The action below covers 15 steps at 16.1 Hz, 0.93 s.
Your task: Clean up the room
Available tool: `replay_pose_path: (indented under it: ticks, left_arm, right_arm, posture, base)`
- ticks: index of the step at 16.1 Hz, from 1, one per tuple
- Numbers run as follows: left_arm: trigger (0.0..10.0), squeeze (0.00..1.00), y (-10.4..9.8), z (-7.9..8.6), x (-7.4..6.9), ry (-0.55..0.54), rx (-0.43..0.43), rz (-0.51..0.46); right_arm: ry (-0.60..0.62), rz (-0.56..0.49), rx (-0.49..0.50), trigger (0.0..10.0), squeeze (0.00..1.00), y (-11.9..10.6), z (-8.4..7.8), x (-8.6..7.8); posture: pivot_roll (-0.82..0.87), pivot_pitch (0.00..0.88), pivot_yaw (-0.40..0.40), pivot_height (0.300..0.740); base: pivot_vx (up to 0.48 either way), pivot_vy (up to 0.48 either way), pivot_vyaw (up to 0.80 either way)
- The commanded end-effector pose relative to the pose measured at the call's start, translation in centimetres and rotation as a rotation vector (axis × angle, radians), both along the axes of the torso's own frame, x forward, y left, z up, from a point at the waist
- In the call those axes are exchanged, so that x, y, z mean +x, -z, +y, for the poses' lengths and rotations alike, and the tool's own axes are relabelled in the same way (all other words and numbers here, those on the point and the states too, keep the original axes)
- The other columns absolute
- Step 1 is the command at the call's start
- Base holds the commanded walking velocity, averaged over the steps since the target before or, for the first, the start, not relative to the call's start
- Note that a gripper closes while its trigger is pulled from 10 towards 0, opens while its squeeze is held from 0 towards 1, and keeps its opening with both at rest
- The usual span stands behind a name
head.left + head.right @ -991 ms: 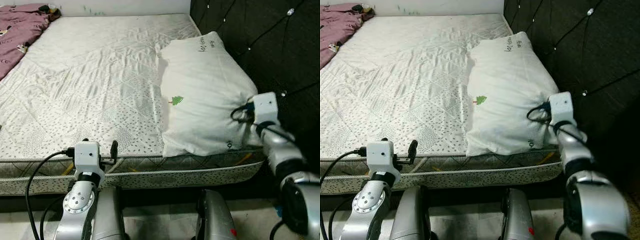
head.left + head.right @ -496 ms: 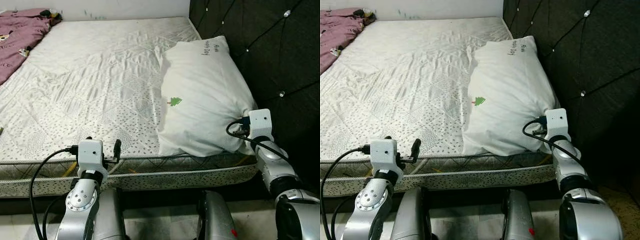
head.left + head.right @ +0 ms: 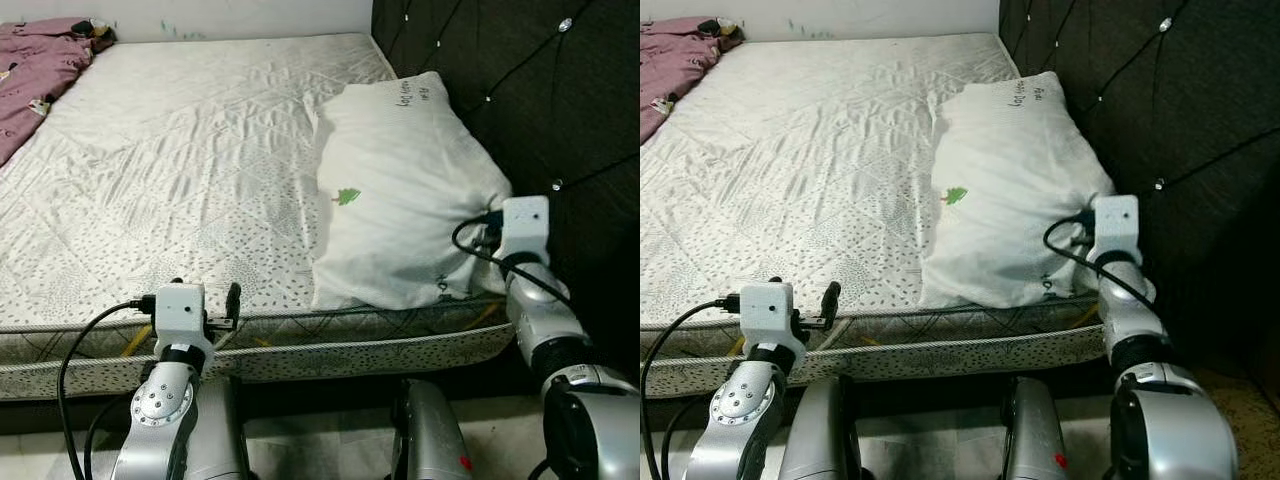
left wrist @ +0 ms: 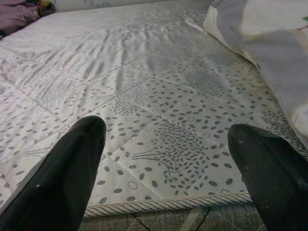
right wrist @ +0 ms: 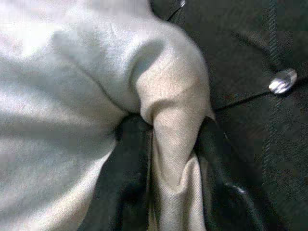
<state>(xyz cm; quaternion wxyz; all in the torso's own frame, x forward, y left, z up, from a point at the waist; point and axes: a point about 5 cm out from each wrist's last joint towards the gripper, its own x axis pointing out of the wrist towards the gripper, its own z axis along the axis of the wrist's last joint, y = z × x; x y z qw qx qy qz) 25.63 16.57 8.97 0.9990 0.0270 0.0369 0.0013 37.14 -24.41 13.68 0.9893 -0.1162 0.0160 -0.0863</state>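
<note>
A white pillow with a small green tree print lies at the right end of the bed, against the black tufted headboard. My right gripper is shut on the pillow's near right corner; in the right wrist view a fold of pillow cloth is pinched between the two black fingers. My left gripper stands open just above the mattress's near edge, with only the dotted mattress showing between its fingers.
The bare quilted mattress stretches away to the wall. A purple cloth is bunched at its far left corner. The headboard closes off the right side. My legs and the floor are below the bed's front edge.
The right gripper has kept its hold on the pillow corner and shifted slightly; the pillow's near end has been tugged a little. The camera has moved too. The left arm stays put.
</note>
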Motion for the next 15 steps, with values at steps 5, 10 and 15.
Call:
replay_pose_path:
  ticks: [5, 10, 15]
  left_arm:
    - [10.0, 0.00, 0.4, -0.2, -0.1, 0.003, 0.002, 0.020]
    - [10.0, 0.00, 0.5, -0.7, -0.7, 0.028, -0.035, 0.024]
    - [10.0, 0.00, 0.4, -1.0, -0.1, 0.054, -0.034, 0.019]
  right_arm:
    - [0.031, -0.286, -0.032, 10.0, 1.00, -6.4, -1.0, 1.0]
    - [-0.089, -0.299, -0.067, 10.0, 1.00, -4.5, -0.9, -0.9]
    - [-0.117, -0.357, 0.012, 10.0, 1.00, -6.0, 0.2, -0.7]
  posture:
    - [0.07, 0.052, 0.014, 0.512]
    - [0.06, 0.056, 0.015, 0.512]
    - [0.04, 0.059, 0.030, 0.512]
  base:
    - [0.000, 0.000, 0.00]
    - [0.000, 0.000, 0.00]
    - [0.000, 0.000, 0.00]
